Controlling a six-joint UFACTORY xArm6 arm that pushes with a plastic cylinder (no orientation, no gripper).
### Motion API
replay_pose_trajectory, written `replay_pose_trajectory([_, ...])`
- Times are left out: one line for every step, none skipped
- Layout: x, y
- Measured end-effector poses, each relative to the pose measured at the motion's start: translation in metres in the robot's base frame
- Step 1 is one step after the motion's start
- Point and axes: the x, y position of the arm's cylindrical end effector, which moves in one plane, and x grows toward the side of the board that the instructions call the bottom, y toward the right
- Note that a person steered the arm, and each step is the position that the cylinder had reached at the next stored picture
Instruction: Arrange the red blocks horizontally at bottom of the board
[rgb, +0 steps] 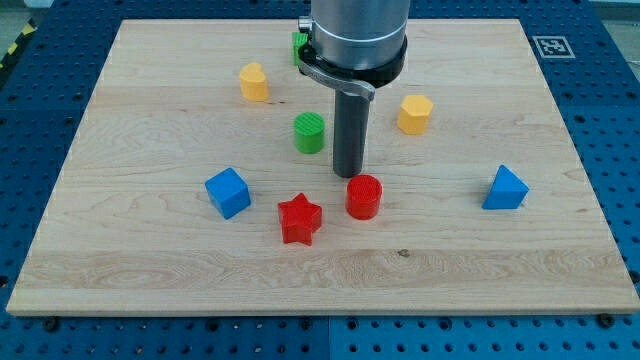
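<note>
A red cylinder (364, 196) and a red star (299, 219) lie side by side on the wooden board (150, 270), below the middle. My tip (347, 176) is just above the red cylinder's upper left edge, touching or nearly touching it. The red star is lower and to the left of my tip.
A green cylinder (309, 132) stands left of the rod. A blue cube (228, 192) is left of the star. A blue block (506, 188) lies at the right. Yellow blocks sit at the upper left (254, 82) and upper right (414, 114). A green block (298, 46) peeks out behind the arm.
</note>
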Motion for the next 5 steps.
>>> replay_pose_trajectory([0.014, 0.008])
replay_pose_trajectory([0.027, 0.017])
replay_pose_trajectory([0.029, 0.019])
replay_pose_trajectory([0.029, 0.013])
replay_pose_trajectory([0.029, -0.017])
